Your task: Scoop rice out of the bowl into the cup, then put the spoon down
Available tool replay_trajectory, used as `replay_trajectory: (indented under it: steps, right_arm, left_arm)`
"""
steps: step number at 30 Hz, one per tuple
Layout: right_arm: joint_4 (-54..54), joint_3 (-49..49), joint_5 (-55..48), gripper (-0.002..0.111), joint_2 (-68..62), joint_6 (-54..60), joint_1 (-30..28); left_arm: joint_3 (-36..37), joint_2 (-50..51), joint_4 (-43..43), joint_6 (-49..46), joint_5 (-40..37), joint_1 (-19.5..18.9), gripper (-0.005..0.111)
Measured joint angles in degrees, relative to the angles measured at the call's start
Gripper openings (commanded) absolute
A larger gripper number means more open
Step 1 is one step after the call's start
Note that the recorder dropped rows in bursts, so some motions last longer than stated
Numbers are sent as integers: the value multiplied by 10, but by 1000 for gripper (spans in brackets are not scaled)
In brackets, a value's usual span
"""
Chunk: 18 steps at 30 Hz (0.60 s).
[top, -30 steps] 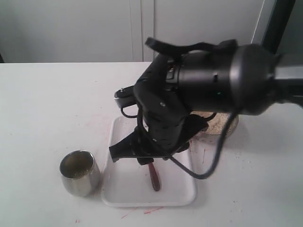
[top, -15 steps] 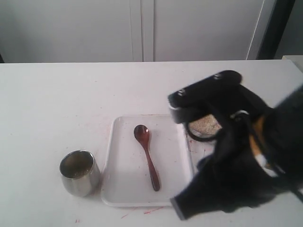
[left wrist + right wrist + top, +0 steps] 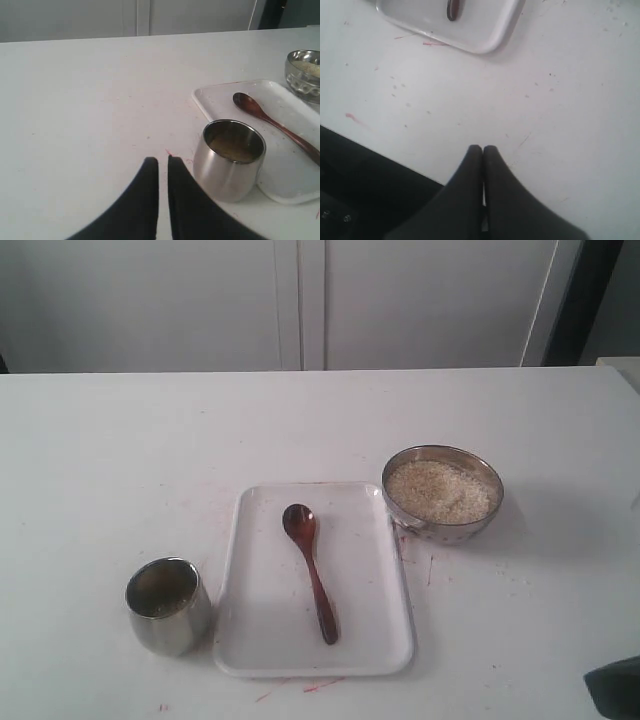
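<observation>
Right gripper (image 3: 482, 148): jaws pressed together, empty, over bare table.
Left gripper (image 3: 163, 161): jaws nearly touching, empty, near cup (image 3: 229, 159).
Cup at tray (image 3: 385, 640) 8 o'clock, rice (image 3: 232, 146) inside.
Spoon (image 3: 312, 575) flat on tray.
Bowl (image 3: 440, 532) at tray 2 o'clock.
Judgement: task looks complete; hold arms clear of cup.

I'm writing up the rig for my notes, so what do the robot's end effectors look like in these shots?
Both are plain matte black. The left end effector has two smooth fingers, broad at the base and curving in to narrow, rounded tips. The right end effector has the same pair of tapered black fingers. No cables, labels or markings show on either.
</observation>
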State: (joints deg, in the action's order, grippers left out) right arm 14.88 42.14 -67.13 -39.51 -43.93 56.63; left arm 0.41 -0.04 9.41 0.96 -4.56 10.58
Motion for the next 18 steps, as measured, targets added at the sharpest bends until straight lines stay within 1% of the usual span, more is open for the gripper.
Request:
replay_trajectory:
  steps: [8, 11, 14, 18]
  right_arm:
    - [0, -5, 0, 0, 15, 0, 0]
    - [15, -5, 0, 0, 15, 0, 0]
    - [61, -5, 5, 0, 15, 0, 0]
    - [160, -18, 64, 0, 17, 0, 0]
  left_arm:
    - [0, 0, 0, 0, 0, 0, 14]
    - [0, 0, 0, 0, 0, 0, 14]
    - [0, 0, 0, 0, 0, 0, 14]
    - [0, 0, 0, 0, 0, 0, 14]
